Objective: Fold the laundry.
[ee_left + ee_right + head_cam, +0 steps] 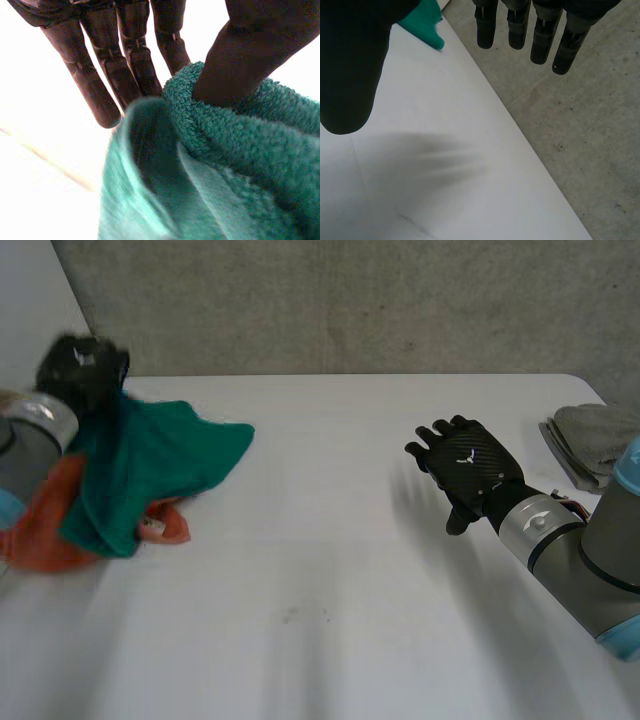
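The green towel (235, 150) hangs from the left hand (127, 65). Its thick looped edge is pinched between the thumb (245, 60), which presses down into the fold, and the nearly straight fingers behind it.

In the head view the green towel (150, 465) is lifted at one end by the left hand (85, 365) and droops to the white table (330, 590), one corner pointing toward the table's middle. An orange cloth (50, 525) lies crumpled under the green towel. A small white tag (152, 527) shows at its edge, and any print on it is too small to read.

Well away from the green towel, the right hand (468, 465) hovers over the table with its fingers (540, 40) straight and spread, holding nothing. Farther from the towel again, a folded grey cloth (595, 440) lies at the table's edge.
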Available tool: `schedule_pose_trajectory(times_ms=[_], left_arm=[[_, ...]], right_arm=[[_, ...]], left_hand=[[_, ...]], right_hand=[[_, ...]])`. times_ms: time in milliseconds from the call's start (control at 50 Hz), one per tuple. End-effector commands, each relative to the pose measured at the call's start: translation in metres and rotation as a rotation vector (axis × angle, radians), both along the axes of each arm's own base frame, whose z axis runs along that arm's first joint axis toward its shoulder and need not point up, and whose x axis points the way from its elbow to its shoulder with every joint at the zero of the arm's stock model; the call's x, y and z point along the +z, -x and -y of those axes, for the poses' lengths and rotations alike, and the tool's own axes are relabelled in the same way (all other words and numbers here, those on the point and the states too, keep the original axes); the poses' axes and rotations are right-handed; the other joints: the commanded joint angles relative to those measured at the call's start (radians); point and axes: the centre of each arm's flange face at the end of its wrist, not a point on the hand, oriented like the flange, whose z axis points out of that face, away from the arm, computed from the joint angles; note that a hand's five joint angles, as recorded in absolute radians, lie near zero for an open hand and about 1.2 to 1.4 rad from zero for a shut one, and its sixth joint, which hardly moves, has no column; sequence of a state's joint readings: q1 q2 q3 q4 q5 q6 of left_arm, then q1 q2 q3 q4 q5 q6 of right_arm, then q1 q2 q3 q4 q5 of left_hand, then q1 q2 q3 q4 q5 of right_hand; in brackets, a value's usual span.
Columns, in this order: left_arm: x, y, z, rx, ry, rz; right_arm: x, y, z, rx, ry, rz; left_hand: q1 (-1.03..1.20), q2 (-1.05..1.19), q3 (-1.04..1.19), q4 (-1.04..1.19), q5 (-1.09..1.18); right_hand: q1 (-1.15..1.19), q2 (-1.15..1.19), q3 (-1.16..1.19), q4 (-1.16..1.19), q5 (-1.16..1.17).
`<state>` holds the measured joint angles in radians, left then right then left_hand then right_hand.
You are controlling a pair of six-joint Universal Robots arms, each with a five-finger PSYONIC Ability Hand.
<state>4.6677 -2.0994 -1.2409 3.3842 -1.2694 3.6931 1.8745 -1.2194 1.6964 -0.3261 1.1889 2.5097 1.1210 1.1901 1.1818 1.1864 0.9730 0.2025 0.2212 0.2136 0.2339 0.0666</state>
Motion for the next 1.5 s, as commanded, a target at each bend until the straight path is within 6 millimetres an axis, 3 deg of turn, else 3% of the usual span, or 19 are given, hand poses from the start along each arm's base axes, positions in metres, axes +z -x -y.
schedule_pose_trajectory(times_ms=[20, 120, 260, 340, 400, 460, 540, 620, 660, 740, 860, 960, 1060, 1200, 1260, 1500], left_arm=[[0.089, 0.018, -0.028, -0.061, 0.215, -0.127], [0.103, 0.036, -0.04, -0.113, 0.241, -0.159], [0.112, 0.094, -0.083, -0.275, 0.207, -0.268], [0.106, 0.141, -0.129, -0.429, 0.093, -0.403], [0.098, 0.16, -0.152, -0.504, 0.002, -0.474], [0.079, 0.177, -0.175, -0.572, -0.122, -0.531], [0.034, 0.192, -0.189, -0.593, -0.29, -0.532], [0.009, 0.207, -0.211, -0.637, -0.372, -0.479], [0.007, 0.207, -0.215, -0.641, -0.375, -0.468], [0.007, 0.195, -0.201, -0.587, -0.355, -0.453], [0.015, 0.16, -0.185, -0.478, -0.33, -0.392], [0.004, 0.142, -0.199, -0.392, -0.388, -0.302], [-0.024, 0.126, -0.223, -0.285, -0.481, -0.222], [-0.059, 0.13, -0.283, -0.342, -0.585, -0.118], [-0.067, 0.128, -0.289, -0.348, -0.596, -0.105], [-0.098, 0.139, -0.28, -0.377, -0.517, -0.048]], right_arm=[[0.0, 0.001, 0.0, -0.001, -0.001, 0.0], [0.002, 0.0, 0.0, 0.0, 0.004, 0.001], [0.01, 0.0, 0.005, -0.013, 0.035, 0.014], [0.016, 0.009, 0.017, -0.103, 0.052, 0.017], [0.021, 0.018, 0.026, -0.19, 0.065, 0.02], [0.024, 0.021, 0.03, -0.232, 0.078, 0.02], [0.028, 0.023, 0.032, -0.245, 0.087, 0.023], [0.028, 0.028, 0.037, -0.26, 0.088, 0.024], [0.028, 0.028, 0.036, -0.261, 0.085, 0.026], [0.028, 0.027, 0.036, -0.256, 0.085, 0.027], [0.025, 0.027, 0.031, -0.249, 0.044, 0.007], [0.022, 0.027, 0.017, -0.232, -0.061, -0.042], [0.024, 0.029, -0.001, -0.214, -0.207, -0.089], [0.018, 0.029, -0.024, -0.174, -0.344, -0.111], [0.006, 0.027, -0.036, -0.138, -0.386, -0.123], [-0.02, 0.032, -0.046, -0.136, -0.379, -0.112]], left_hand=[[0.275, 0.206, 0.215, 0.21, 0.249], [0.275, 0.206, 0.215, 0.21, 0.249], [0.275, 0.206, 0.215, 0.21, 0.249], [0.275, 0.206, 0.215, 0.21, 0.249], [0.275, 0.206, 0.215, 0.21, 0.249], [0.275, 0.206, 0.215, 0.21, 0.249], [-0.518, -0.587, -0.579, -0.583, -0.544], [-0.807, -0.876, -0.868, -0.872, -0.833], [-0.834, -0.903, -0.895, -0.899, -0.86], [-0.837, -0.906, -0.898, -0.902, -0.864], [-0.819, -0.889, -0.88, -0.885, -0.846], [-0.793, -0.862, -0.854, -0.859, -0.82], [-0.691, -0.76, -0.751, -0.756, -0.717], [-0.64, -0.709, -0.701, -0.706, -0.667], [-0.64, -0.709, -0.701, -0.706, -0.667], [-0.523, -0.592, -0.584, -0.588, -0.55]], right_hand=[[-0.028, -0.047, -0.039, -0.059, -0.067], [-0.028, -0.047, -0.039, -0.059, -0.067], [-0.028, -0.047, -0.039, -0.059, -0.067], [-0.028, -0.047, -0.039, -0.059, -0.067], [-0.028, -0.047, -0.039, -0.059, -0.067], [-0.028, -0.047, -0.039, -0.059, -0.067], [-0.028, -0.047, -0.039, -0.059, -0.067], [-0.028, -0.047, -0.039, -0.059, -0.067], [-0.028, -0.047, -0.039, -0.059, -0.067], [-0.028, -0.047, -0.039, -0.059, -0.067], [-0.028, -0.047, -0.039, -0.059, -0.067], [-0.028, -0.047, -0.039, -0.059, -0.067], [-0.028, -0.047, -0.039, -0.059, -0.067], [0.176, 0.157, 0.165, 0.145, 0.137], [0.173, 0.154, 0.162, 0.142, 0.135], [0.179, 0.16, 0.168, 0.148, 0.14]])
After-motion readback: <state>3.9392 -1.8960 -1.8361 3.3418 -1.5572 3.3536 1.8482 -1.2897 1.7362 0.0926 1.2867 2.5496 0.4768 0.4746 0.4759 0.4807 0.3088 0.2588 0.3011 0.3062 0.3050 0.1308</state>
